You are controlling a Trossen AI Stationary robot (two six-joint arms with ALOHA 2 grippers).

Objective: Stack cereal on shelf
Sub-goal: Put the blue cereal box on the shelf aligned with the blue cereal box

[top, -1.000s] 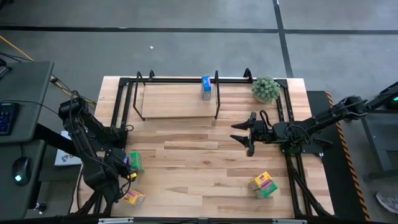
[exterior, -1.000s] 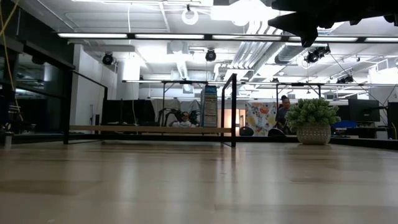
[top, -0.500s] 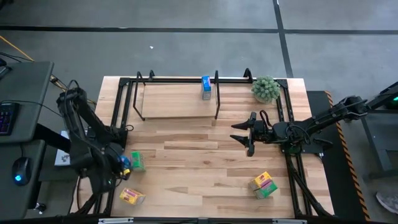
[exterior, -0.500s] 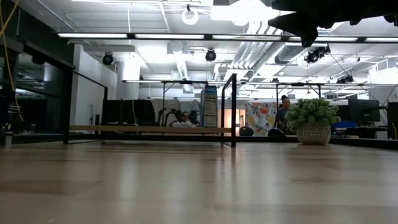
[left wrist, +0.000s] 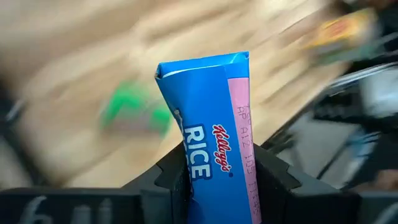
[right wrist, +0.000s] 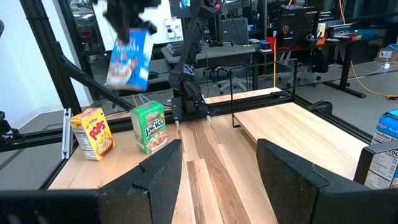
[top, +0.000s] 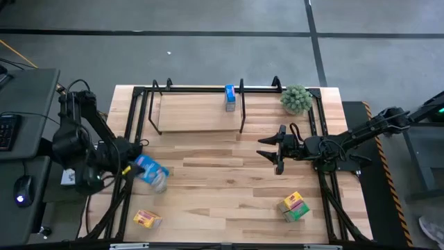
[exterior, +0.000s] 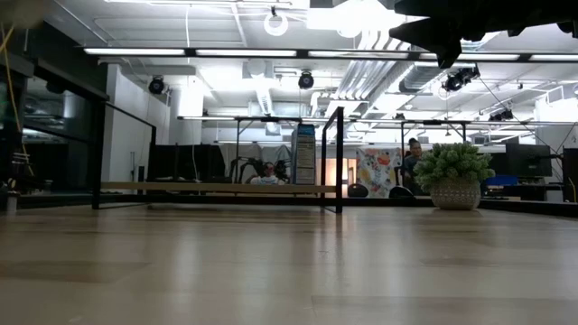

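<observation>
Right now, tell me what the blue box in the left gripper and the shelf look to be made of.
Blue cereal box: thin printed cardboard, slightly glossy, judging by its folded top seam and stamped date code. Shelf: thin black tubing, probably painted metal, carrying a pale board with visible wood grain, matte finish.

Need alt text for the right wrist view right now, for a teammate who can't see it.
Past the open right hand, the left hand holds a blue cereal box in the air above a yellow box and a green box standing on the table. The shelf lies to one side.
</observation>
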